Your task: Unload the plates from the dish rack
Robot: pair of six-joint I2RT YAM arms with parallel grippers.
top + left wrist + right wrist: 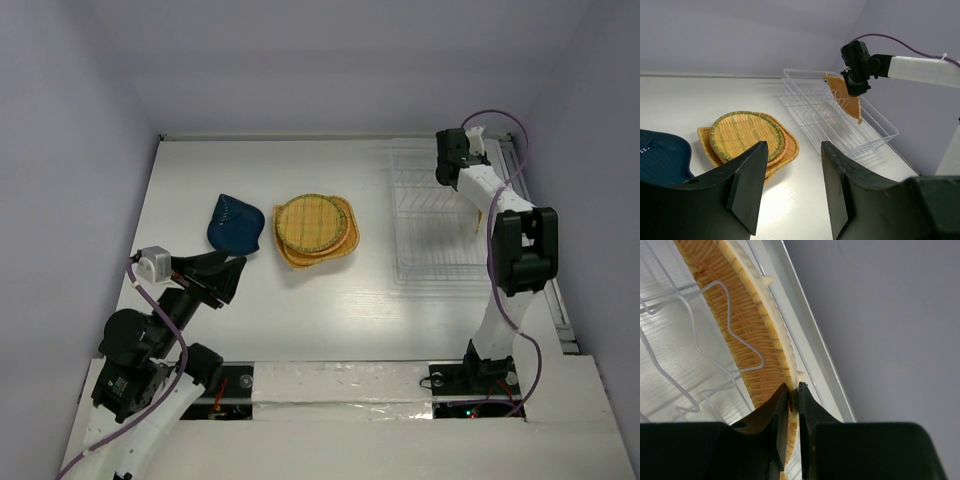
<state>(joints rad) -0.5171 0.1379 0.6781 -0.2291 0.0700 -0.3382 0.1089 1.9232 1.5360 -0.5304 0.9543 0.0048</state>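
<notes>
Partly cropped, leaf plate (747, 320) pinched by right hand (792, 390).

White table (300, 320), surface glossy. Pale violet walls (330, 60) stand at its far, left and right edges. Taped white strip (340, 405) along near edge.

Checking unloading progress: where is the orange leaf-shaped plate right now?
The leaf-shaped plate stands on edge along the right side of the dish rack, at the table's far right in the top view, pinched between the right fingers.
</notes>
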